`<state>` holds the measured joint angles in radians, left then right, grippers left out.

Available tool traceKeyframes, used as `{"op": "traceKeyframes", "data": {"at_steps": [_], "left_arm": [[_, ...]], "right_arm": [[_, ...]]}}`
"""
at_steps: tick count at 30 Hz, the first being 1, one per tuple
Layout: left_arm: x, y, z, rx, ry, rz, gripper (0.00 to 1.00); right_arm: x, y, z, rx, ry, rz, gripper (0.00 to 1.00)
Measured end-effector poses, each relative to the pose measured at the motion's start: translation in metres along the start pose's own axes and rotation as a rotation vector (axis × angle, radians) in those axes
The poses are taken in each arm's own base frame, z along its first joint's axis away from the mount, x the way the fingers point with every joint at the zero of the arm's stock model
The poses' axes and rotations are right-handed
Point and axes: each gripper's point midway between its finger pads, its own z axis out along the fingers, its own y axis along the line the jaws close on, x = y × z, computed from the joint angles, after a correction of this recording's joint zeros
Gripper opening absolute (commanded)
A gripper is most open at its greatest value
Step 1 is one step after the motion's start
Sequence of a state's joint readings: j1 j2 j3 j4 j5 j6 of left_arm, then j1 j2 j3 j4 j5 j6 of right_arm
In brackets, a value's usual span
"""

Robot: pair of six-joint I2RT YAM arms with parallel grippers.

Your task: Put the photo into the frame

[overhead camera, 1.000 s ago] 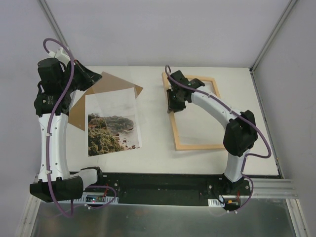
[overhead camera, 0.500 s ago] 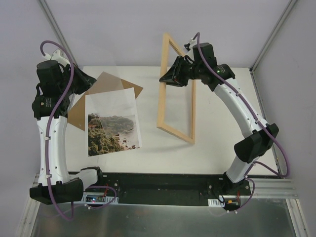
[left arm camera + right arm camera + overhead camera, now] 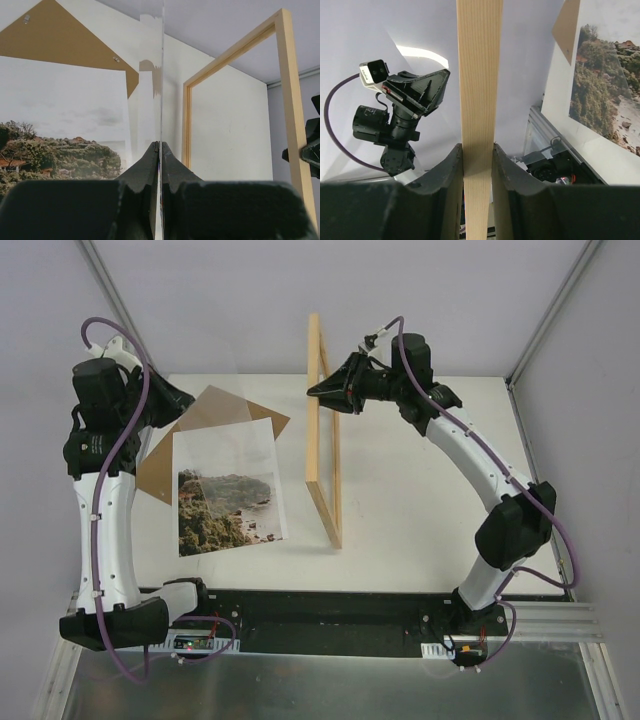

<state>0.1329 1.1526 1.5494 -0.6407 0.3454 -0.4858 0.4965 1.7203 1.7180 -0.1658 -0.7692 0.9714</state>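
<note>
Right gripper point(image 3: 316, 391): clamped on the upper long rail of the frame point(image 3: 313, 445), which is stood on edge beneath it.
Left gripper point(image 3: 160, 150): pinched shut on the edge of a thin clear sheet point(image 3: 161, 75).
Photo point(image 3: 228, 495): laid flat, picture up, down to the right gripper's left, partly over the backing board point(image 3: 158, 478).
Long axes: photo and frame are seen roughly parallel.
Nearer arm: the left is judged nearer the photo.
Writing: none can be read.

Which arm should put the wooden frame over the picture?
Right. The right arm clamps the light wooden rectangular frame in its jaws, tipped up on edge beside the coastal cliff photo print. The left arm has its jaws shut on a thin clear sheet.
</note>
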Motion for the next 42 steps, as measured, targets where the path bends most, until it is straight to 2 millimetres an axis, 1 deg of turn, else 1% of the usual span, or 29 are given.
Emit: {"op": "traceKeyframes", "data": {"at_steps": [5, 9, 13, 19, 26, 36, 42], "left_arm": [[0.003, -0.001, 0.003, 0.013, 0.019, -0.003, 0.0], [0.009, -0.009, 0.006, 0.032, 0.04, 0.01, 0.0], [0.018, -0.018, 0.009, 0.057, 0.068, 0.026, 0.0], [0.027, -0.026, 0.012, 0.068, 0.089, 0.043, 0.0], [0.037, -0.035, 0.017, 0.079, 0.115, 0.063, 0.0], [0.04, -0.039, 0.018, 0.076, 0.117, 0.075, 0.0], [0.043, -0.04, 0.019, 0.077, 0.12, 0.08, 0.0]], "right_arm": [[-0.004, -0.002, 0.004, -0.075, 0.011, 0.037, 0.01], [-0.003, -0.012, 0.006, -0.116, 0.027, 0.073, 0.01], [-0.001, -0.024, 0.007, -0.133, 0.047, 0.102, 0.05], [-0.004, -0.029, 0.004, -0.167, 0.045, 0.097, 0.11], [-0.009, -0.038, -0.001, -0.191, 0.036, 0.085, 0.26], [-0.015, -0.041, -0.01, -0.185, 0.02, 0.089, 0.36], [-0.015, -0.043, -0.019, -0.143, 0.012, 0.073, 0.45]]}}
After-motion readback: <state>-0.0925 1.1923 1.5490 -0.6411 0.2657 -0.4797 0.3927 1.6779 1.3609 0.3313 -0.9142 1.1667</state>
